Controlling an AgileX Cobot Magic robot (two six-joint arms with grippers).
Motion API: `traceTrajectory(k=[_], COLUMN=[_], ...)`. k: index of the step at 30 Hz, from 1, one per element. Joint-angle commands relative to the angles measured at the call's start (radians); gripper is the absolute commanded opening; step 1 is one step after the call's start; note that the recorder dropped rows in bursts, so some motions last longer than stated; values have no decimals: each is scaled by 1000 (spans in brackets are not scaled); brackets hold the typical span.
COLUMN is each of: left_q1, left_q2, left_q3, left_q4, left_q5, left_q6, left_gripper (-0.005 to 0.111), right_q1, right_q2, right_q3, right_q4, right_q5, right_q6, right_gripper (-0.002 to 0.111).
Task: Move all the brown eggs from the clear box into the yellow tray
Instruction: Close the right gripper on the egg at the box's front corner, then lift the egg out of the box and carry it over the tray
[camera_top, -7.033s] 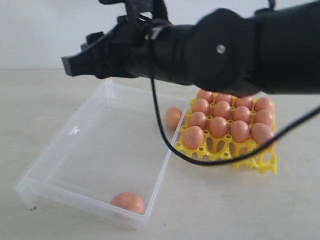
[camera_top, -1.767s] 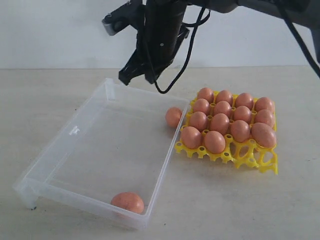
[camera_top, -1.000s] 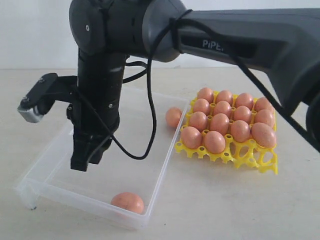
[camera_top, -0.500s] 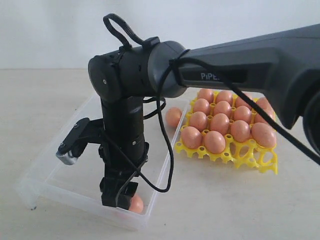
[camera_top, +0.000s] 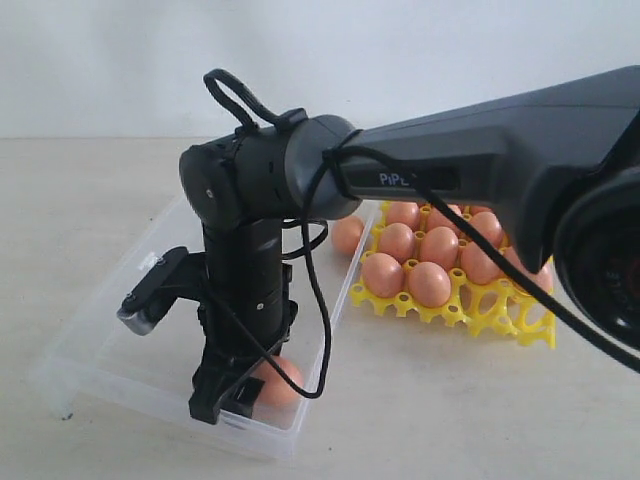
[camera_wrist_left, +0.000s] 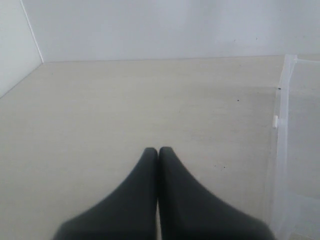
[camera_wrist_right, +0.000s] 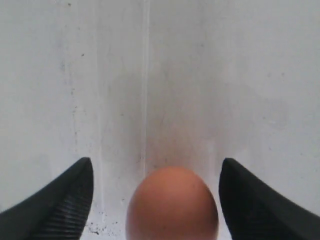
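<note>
- One brown egg (camera_top: 280, 381) is lying in the near right corner of the clear box (camera_top: 100, 335), close to the box's near wall.
- The right gripper (camera_top: 226, 396) is reaching down into that corner, and its two fingers (camera_wrist_right: 57, 205) are standing spread wide with the egg (camera_wrist_right: 172, 206) between them.
- In the right wrist view a strip of the box floor is showing on each side of the egg, so neither finger is touching it.
- A second brown egg (camera_top: 346, 234) is sitting in the box's far right corner, just beside the yellow tray (camera_top: 505, 318).
- The tray is resting on the table (camera_top: 450, 425) right of the box, nearly touching the box's right wall.
- Brown eggs are filling most of the tray's cups; two of them (camera_top: 383, 274) (camera_top: 430, 284) are sitting in the near row, at its left end.
- The cups at the tray's near right corner are showing only bare yellow grid.
- The right arm (camera_top: 470, 170) is stretching in from the right and covering part of the tray's far rows, so I cannot count the eggs there.
- A black cable (camera_top: 312, 330) is hanging in a loop beside the arm's wrist.
- The left gripper (camera_wrist_left: 158, 153) is hovering over the bare table left of the box, its fingers pressed together with nothing between them; only the box's edge (camera_wrist_left: 280, 150) is showing beside it.
</note>
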Motion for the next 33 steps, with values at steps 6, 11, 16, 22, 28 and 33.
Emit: traceTrajectory(k=[6, 11, 16, 22, 28, 33], left_q1=[-3, -3, -3, -3, -3, -3], left_q2=[3, 3, 3, 3, 3, 3], left_q3=[-4, -4, -4, -4, -4, -4], left_q4=[4, 4, 4, 4, 4, 4], left_q5=[3, 5, 5, 3, 3, 3], left_q6=[2, 2, 2, 2, 2, 2], left_gripper=[-4, -4, -4, -4, -4, -4], right_q1=[-2, -2, -2, -2, -2, -2], right_q2=[-4, -4, -4, -4, -78, -164], right_q3=[-2, -2, -2, -5, -10, -10], right_q4=[-61, -79, -145, -259, -289, -289], right_q5=[-6, -4, -30, -71, -139, -277], right_q6=[273, 273, 261, 261, 290, 311], right_gripper=[67, 45, 1, 1, 1, 1])
